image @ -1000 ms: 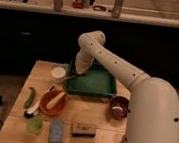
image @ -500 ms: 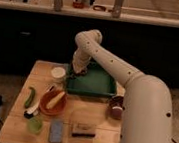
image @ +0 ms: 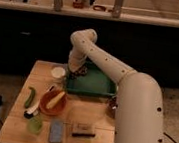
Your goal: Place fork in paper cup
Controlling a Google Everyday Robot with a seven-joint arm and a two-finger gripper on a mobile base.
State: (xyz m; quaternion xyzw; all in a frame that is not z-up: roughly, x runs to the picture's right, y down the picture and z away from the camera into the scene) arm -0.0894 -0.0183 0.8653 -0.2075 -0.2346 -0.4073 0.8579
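The white paper cup [image: 58,72] stands upright near the far left of the wooden table [image: 96,115], just left of a green tray [image: 93,84]. My gripper [image: 75,73] hangs at the tray's left end, right beside the cup and well above its rim. I cannot make out the fork. It may be hidden at the gripper.
An orange bowl [image: 54,102] holding a yellow item sits in front of the cup. A green vegetable [image: 30,97], a black-and-white brush [image: 32,110], a translucent green cup [image: 35,124], a blue sponge [image: 56,131] and a dark block [image: 83,130] lie nearer. My arm partly hides a brown bowl [image: 112,106].
My arm has swung a little to the left, bringing the gripper from over the tray's left part closer to the paper cup.
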